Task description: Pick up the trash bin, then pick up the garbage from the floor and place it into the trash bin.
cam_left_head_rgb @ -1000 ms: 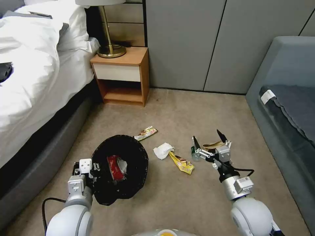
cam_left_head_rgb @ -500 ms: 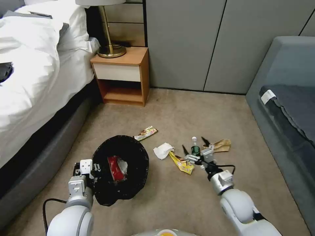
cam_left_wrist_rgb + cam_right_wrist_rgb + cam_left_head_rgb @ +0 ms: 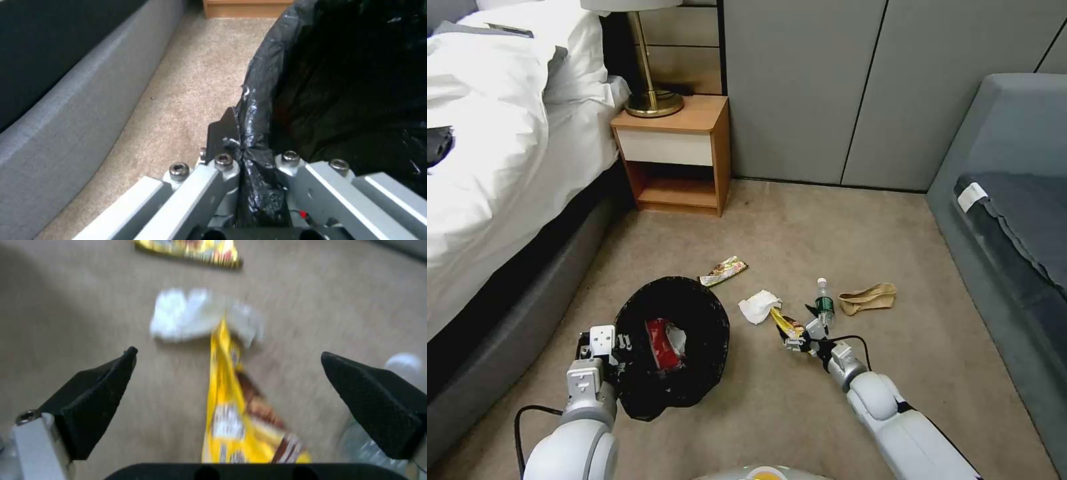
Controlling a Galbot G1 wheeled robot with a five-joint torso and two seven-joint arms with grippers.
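On my left, my left gripper (image 3: 602,342) had its fingers clenched on the black bag folded over the rim of the trash bin (image 3: 670,347), holding it just above the carpet beside the bed (image 3: 494,167). In the left wrist view the bag (image 3: 253,156) was pinched flat between those fingers. Inside the bin lay a red-and-white packet (image 3: 662,340), so one piece of garbage was already in.

Moving right, a colourful wrapper (image 3: 724,270) lay on the floor just beyond the bin, then a white paper wad (image 3: 758,307). Touching the wad was a yellow snack wrapper (image 3: 787,325). My right gripper (image 3: 800,337) was low over that wrapper, fingers spread wide and holding nothing; in the right wrist view the yellow wrapper (image 3: 236,413) ran between the two open fingertips (image 3: 95,400).

Just beside it stood a small clear bottle (image 3: 824,303), and further right a brown paper bag (image 3: 868,297).

By my judgement the bin was picked up and one item was binned; five pieces were left on the floor.
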